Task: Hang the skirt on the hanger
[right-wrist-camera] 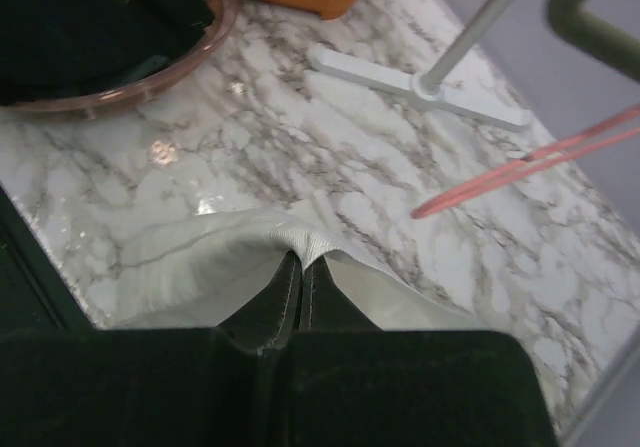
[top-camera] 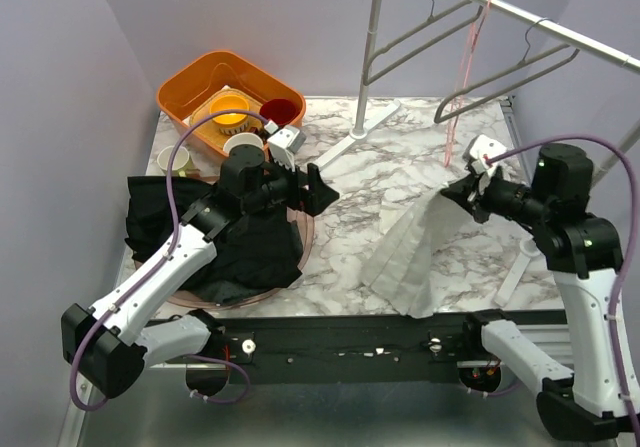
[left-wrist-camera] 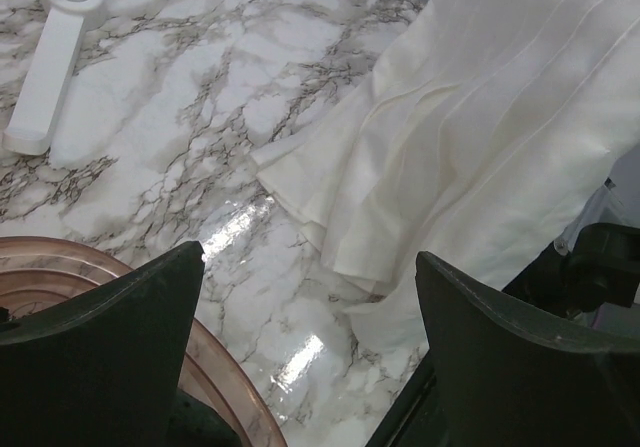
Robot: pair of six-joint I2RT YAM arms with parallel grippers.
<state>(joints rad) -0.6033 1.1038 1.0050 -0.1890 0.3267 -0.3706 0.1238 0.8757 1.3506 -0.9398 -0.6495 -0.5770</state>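
The white pleated skirt (top-camera: 410, 247) hangs over the marble table right of centre, its upper edge lifted. My right gripper (top-camera: 462, 189) is shut on that edge; in the right wrist view the cloth (right-wrist-camera: 230, 257) folds over the closed gripper (right-wrist-camera: 303, 262). Two grey hangers (top-camera: 420, 32) (top-camera: 510, 72) and a thin pink hanger (top-camera: 465, 57) hang from the rail above and behind the skirt. My left gripper (top-camera: 320, 189) hovers open over the table's middle, holding nothing. In the left wrist view the skirt (left-wrist-camera: 480, 137) hangs beyond the left gripper (left-wrist-camera: 310, 257).
A black garment (top-camera: 240, 247) fills a pink bowl (top-camera: 305, 252) under the left arm. An orange basin (top-camera: 185, 92) with cups stands at the back left. The rack's pole (top-camera: 372, 37) and white foot (top-camera: 350, 142) stand at the back centre.
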